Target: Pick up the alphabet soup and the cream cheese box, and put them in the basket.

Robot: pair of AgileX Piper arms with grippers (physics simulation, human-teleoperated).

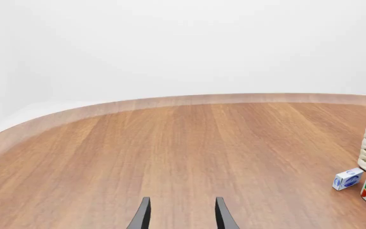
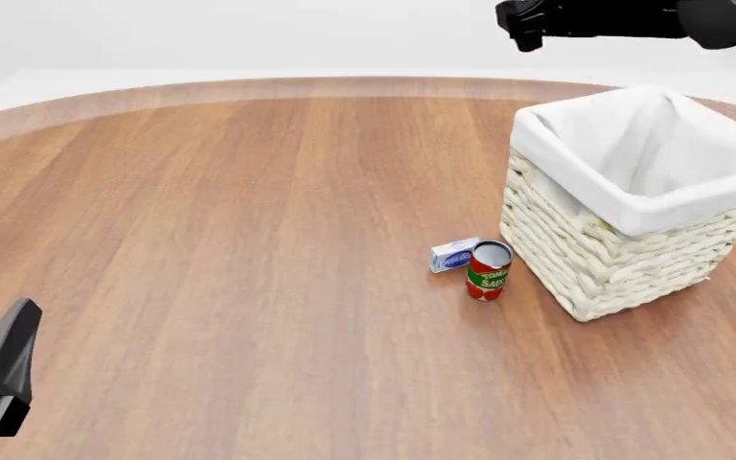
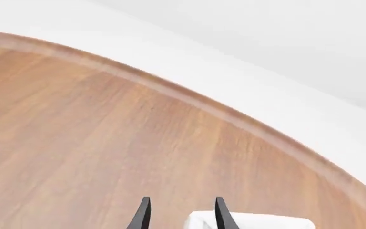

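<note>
Nearest the camera, the left gripper (image 1: 181, 215) hangs low over the bare near-left worktop (image 2: 215, 240), its fingers (image 1: 141, 214) spread with nothing between them, well apart from every task thing. Any reach from there crosses open wood toward the cream cheese box (image 2: 454, 255), which lies flat and touches or almost touches the tomato sauce can (image 2: 489, 270). That crowding is the likely trouble: fingers closing on the box could tip or roll the can, or push the box against the basket (image 2: 598, 259) just beyond.

Farther off, the right gripper (image 3: 181, 214) hovers high above the basket's far corner, fingers parted and empty.

The alphabet soup appears in no view; whether it lies inside the basket cannot be told, since the cloth lining hides the bottom.
</note>
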